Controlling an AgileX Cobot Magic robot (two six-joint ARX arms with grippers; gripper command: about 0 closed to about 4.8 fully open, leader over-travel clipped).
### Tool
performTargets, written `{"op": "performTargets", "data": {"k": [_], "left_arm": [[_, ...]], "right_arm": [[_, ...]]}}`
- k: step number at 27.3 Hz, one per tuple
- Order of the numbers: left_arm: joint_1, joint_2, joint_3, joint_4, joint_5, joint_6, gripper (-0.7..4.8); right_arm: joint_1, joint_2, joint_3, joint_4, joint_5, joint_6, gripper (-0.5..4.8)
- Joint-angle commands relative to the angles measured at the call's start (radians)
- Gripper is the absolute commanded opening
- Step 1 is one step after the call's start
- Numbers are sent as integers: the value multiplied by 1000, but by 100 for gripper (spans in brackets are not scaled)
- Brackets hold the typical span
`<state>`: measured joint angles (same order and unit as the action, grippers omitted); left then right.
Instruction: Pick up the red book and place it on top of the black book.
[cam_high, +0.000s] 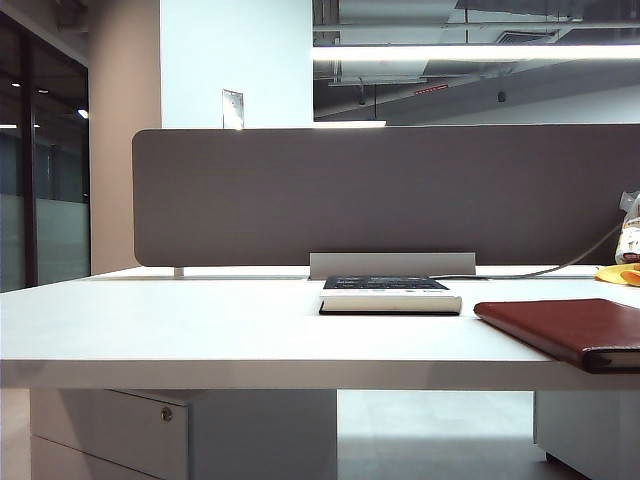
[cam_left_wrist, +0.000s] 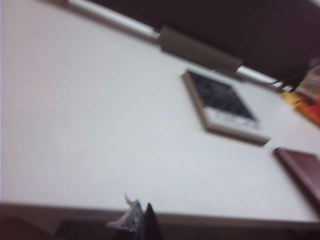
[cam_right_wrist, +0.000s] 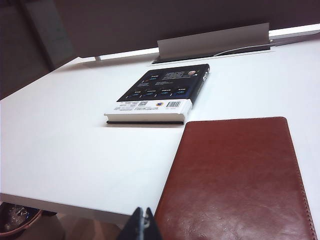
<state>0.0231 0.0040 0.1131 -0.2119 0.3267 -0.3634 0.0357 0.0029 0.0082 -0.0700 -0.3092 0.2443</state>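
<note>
Red book (cam_right_wrist: 235, 180) flat on the white table (cam_high: 150, 330), at its front edge, cover up, nothing on it. Beyond it and apart, toward the grey partition (cam_high: 400, 190): black book (cam_right_wrist: 160, 92) lying flat, thick white page block facing the front edge. A waste bin partly in view below the table. Right gripper (cam_right_wrist: 142, 225) at the front edge beside the red book, fingers pressed together, empty. Left gripper (cam_left_wrist: 140, 222) off the front edge, well clear of the red book; blurred, shut, empty.
</note>
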Motion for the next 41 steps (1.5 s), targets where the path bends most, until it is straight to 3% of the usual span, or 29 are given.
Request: {"op": "performTargets", "data": {"k": [1, 5, 13, 24, 35, 41], "left_arm": [[1, 0, 75, -71, 9, -18, -5], [1, 9, 163, -158, 19, -18, -5], [1, 126, 354, -224, 149, -16, -5], [0, 379, 620, -343, 288, 109, -5], [-9, 487, 658, -444, 305, 261, -5], [-65, 512, 658, -437, 264, 291, -5]], "right_arm": [[0, 0, 1, 14, 4, 3, -6], [0, 0, 1, 15, 4, 3, -6], [0, 0, 1, 13, 4, 31, -6], [0, 0, 1, -25, 3, 83, -6], [0, 0, 77, -169, 5, 104, -6], [0, 0, 140, -229, 43, 160, -6]]}}
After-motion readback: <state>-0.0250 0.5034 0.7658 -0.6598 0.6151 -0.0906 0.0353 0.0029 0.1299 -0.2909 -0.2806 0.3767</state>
